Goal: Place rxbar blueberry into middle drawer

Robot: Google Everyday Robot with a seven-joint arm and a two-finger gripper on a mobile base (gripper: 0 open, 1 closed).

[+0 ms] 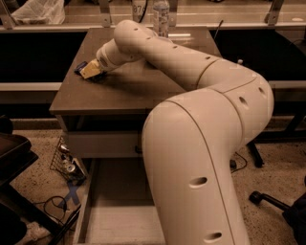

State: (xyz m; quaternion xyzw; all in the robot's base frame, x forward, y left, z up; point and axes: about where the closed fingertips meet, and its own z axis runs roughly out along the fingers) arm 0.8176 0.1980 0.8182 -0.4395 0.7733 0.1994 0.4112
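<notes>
The rxbar blueberry (80,67) is a small dark blue wrapper lying on the brown cabinet top (129,86) near its left edge. My gripper (89,71) is low over the top at the bar's right end, touching or just over it; most of the bar is hidden under it. My big white arm runs from the lower right up across the cabinet. The middle drawer (82,216) is pulled out below the cabinet, with a pale left wall and a grey-beige floor. My arm covers its right part.
A water bottle (161,16) stands at the back of the cabinet top. A plastic bag (38,11) lies on the back ledge at left. A wire basket with cans (67,162) sits on the floor left of the drawer. A chair base (270,201) is at right.
</notes>
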